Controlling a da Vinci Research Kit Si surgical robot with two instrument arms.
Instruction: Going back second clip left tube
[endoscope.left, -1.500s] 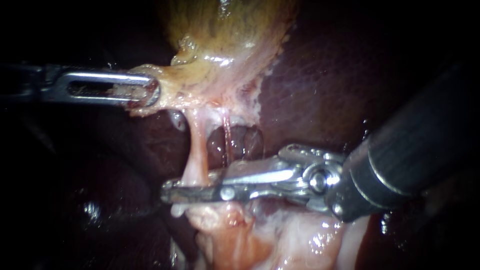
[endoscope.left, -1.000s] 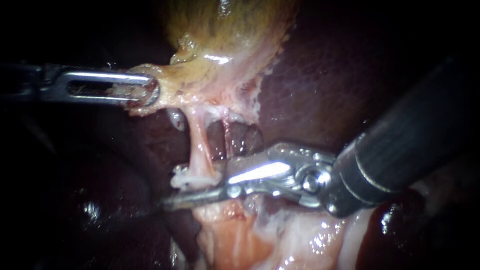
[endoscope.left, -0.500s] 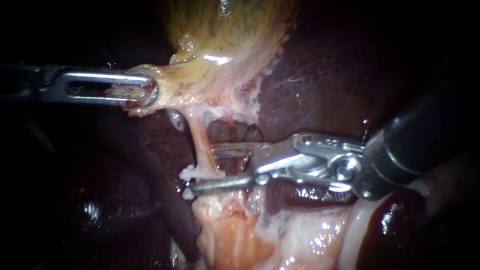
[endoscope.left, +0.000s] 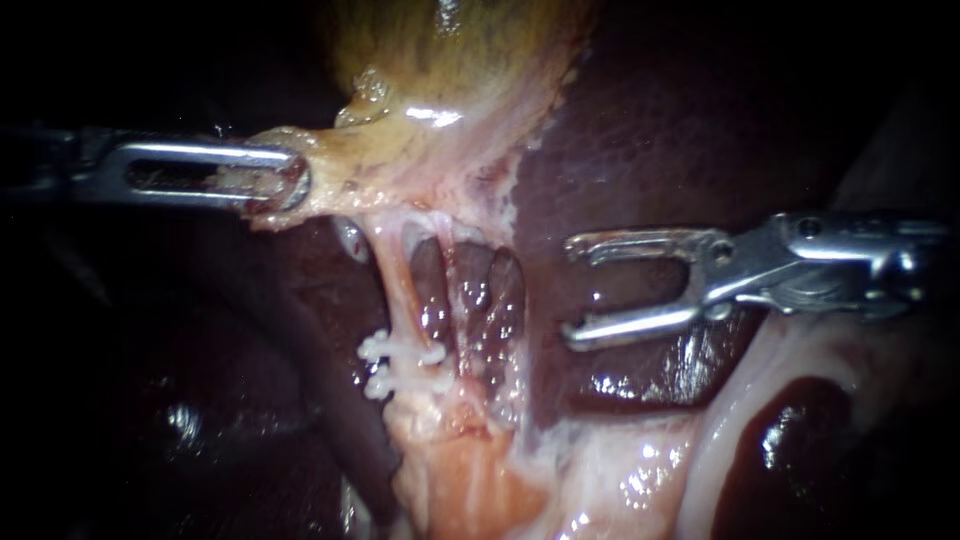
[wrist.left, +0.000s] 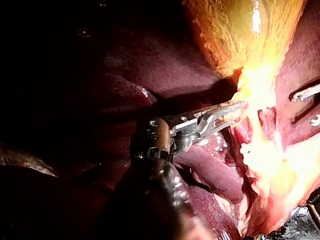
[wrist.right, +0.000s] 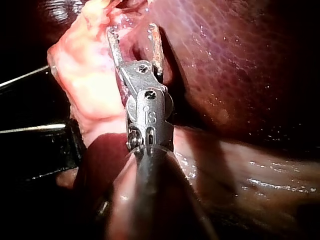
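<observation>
The left tube (endoscope.left: 398, 290), pale pink, runs down from the gallbladder's neck and carries two white clips (endoscope.left: 398, 364), one just below the other. Beside it lies a thinner right tube (endoscope.left: 455, 275). My left instrument (endoscope.left: 272, 180) is shut on the yellowish tissue at the gallbladder (endoscope.left: 450, 80) neck; the left wrist view shows that same grip (wrist.left: 227, 109). My right instrument (endoscope.left: 570, 292) sits over the liver to the right of both tubes, jaws open and holding nothing. In the right wrist view its open jaws (wrist.right: 132, 31) stand apart from the pale tissue (wrist.right: 85, 75).
Dark red liver (endoscope.left: 660, 130) fills the right and the lower left. Pale, wet fatty tissue (endoscope.left: 600, 470) spreads below the clips. A window of dark tissue (endoscope.left: 480, 290) shows between the two tubes.
My right instrument opened its jaws around the left tube, left a second white clip above the first, and drew back to the right. The left instrument kept its hold.
</observation>
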